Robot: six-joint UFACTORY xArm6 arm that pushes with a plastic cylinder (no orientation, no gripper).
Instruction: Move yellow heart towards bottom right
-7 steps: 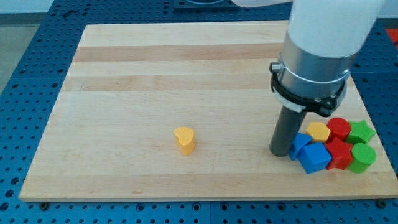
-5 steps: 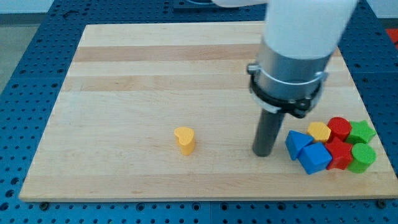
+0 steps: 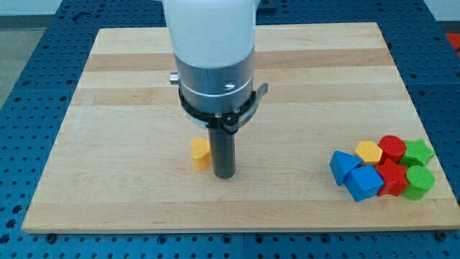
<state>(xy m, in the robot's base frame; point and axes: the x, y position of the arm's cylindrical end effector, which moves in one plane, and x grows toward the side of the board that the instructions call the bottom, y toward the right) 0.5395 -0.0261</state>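
The yellow heart point(image 3: 200, 152) sits on the wooden board point(image 3: 129, 93) left of centre, near the view's bottom. My tip point(image 3: 225, 175) is just to the heart's right, touching or nearly touching it; the rod hides the heart's right side. A cluster of blocks lies at the bottom right: two blue blocks point(image 3: 355, 174), a yellow hexagon point(image 3: 369, 152), a red cylinder point(image 3: 392, 147), another red block point(image 3: 392, 177), a green star point(image 3: 417, 152) and a green cylinder point(image 3: 420, 181).
The board's bottom edge point(image 3: 237, 223) runs close below the heart and the cluster. A blue perforated table point(image 3: 29, 108) surrounds the board.
My tip has moved left across the board from beside the blue blocks to the heart's right side. The heart has shifted a little to the left.
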